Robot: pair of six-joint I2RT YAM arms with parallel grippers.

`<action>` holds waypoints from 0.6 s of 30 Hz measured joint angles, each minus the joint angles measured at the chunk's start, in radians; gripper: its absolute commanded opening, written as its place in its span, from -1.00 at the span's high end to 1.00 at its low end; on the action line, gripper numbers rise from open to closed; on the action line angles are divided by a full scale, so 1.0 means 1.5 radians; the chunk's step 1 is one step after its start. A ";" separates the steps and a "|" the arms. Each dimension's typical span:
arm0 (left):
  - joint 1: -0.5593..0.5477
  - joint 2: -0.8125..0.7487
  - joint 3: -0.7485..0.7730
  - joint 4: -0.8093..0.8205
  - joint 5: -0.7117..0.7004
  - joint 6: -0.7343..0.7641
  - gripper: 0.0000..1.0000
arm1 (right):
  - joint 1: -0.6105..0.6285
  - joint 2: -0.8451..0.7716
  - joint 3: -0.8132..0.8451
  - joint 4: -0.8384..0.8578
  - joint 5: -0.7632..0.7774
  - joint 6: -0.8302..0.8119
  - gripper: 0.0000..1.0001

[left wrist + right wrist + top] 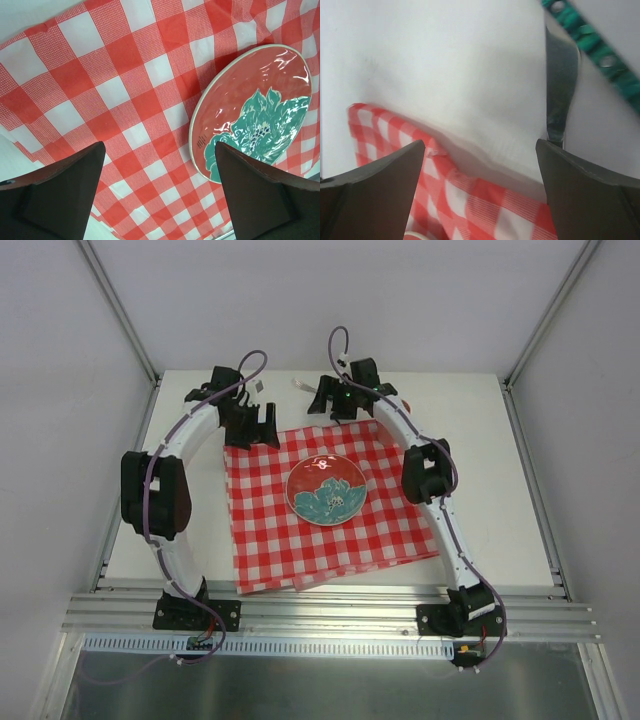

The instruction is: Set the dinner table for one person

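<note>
The dinner table [480,460] is off-white, with a red-and-white checked cloth [300,530] spread across its middle. On the cloth rests a red plate [326,490] with a teal flower, which the left wrist view shows at the right [255,110]. My left gripper [250,432] hangs open over the cloth's far left corner [160,147], with nothing between its fingers. My right gripper [337,400] is open above the cloth's far edge [480,144]. Below it the bare table shows beside the cloth [485,210]. A knife [561,75] with a teal handle lies beside the cloth.
A small white object [300,386] lies on the table between the two grippers. Something small and red [404,403] shows behind the right arm. An aluminium rail [330,615] runs along the near edge. Grey walls enclose the table on three sides.
</note>
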 measured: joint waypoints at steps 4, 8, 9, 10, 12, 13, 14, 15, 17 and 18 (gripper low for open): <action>-0.008 -0.002 0.000 0.000 -0.012 0.002 -0.87 | -0.024 0.000 0.008 -0.007 0.033 -0.025 -0.99; -0.028 -0.003 0.000 0.000 -0.027 0.011 -0.92 | -0.050 0.000 0.013 -0.015 0.052 -0.048 -0.99; -0.035 -0.003 0.000 0.000 -0.030 0.014 -0.93 | -0.054 0.000 0.014 -0.017 0.055 -0.052 -0.99; -0.042 -0.004 0.000 0.000 -0.035 0.018 -0.95 | -0.060 0.000 0.016 -0.021 0.058 -0.056 -0.99; -0.055 -0.005 0.000 0.000 -0.047 0.022 -0.97 | -0.067 0.000 0.019 -0.027 0.063 -0.061 -0.99; -0.062 -0.006 0.000 0.001 -0.051 0.024 -0.97 | -0.070 0.000 0.020 -0.029 0.065 -0.064 -0.99; -0.070 -0.007 0.000 0.000 -0.056 0.027 -0.97 | -0.072 0.000 0.022 -0.032 0.068 -0.066 -0.99; -0.077 -0.009 0.000 0.000 -0.061 0.032 -0.98 | -0.073 0.000 0.024 -0.034 0.071 -0.068 -0.99; -0.089 -0.014 0.000 0.000 -0.066 0.036 -0.98 | -0.076 0.001 0.028 -0.039 0.074 -0.071 -0.99; -0.092 -0.016 0.000 0.000 -0.067 0.037 -0.98 | -0.078 0.001 0.032 -0.042 0.075 -0.072 -0.99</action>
